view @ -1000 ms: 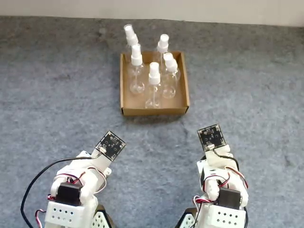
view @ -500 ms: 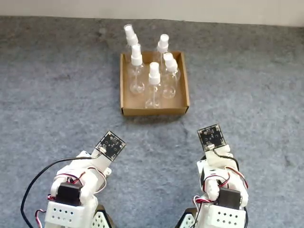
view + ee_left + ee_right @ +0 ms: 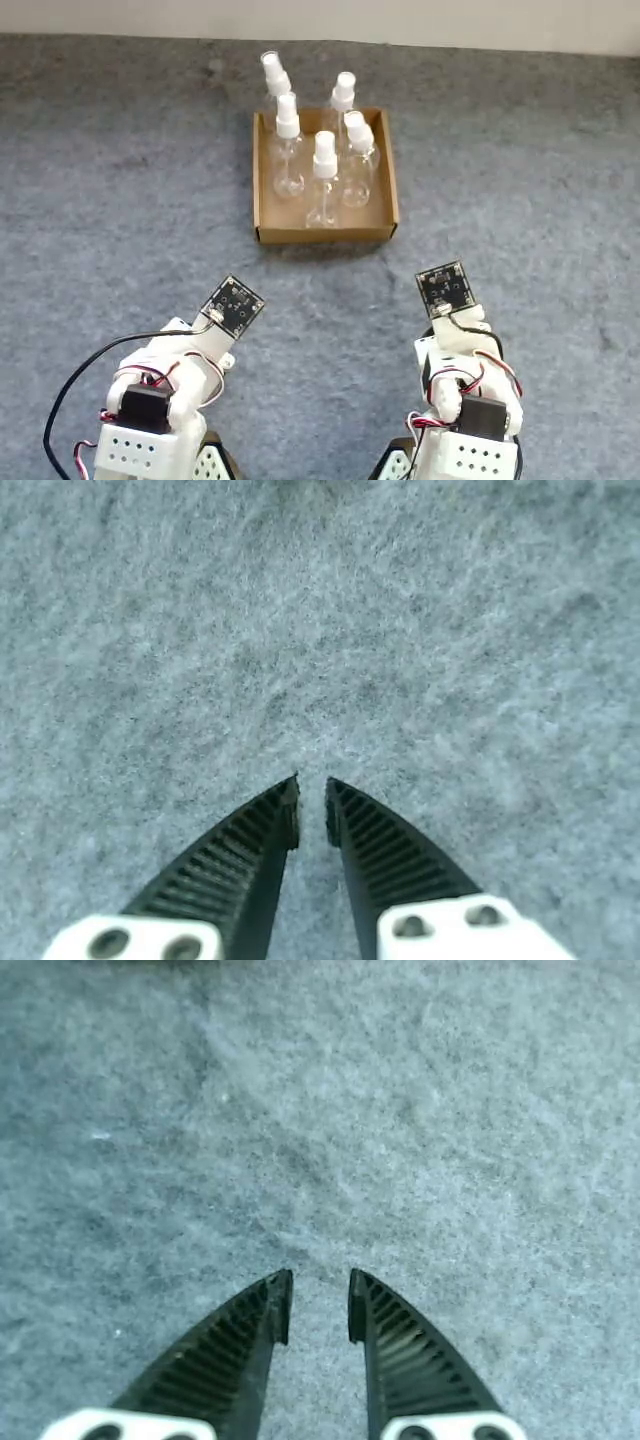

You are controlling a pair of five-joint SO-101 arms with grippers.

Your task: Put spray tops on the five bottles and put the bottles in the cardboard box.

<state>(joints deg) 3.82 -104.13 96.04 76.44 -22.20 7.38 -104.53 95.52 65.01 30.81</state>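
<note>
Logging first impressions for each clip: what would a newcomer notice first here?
Five clear bottles with white spray tops stand clustered in the cardboard box at the far middle of the grey carpet. Near the front edge, the left end effector and right end effector hang empty, jaws slightly apart, over the carpet.

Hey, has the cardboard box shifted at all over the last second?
No. The cardboard box sits at the same spot relative to the carpet's far edge in the high view.
</note>
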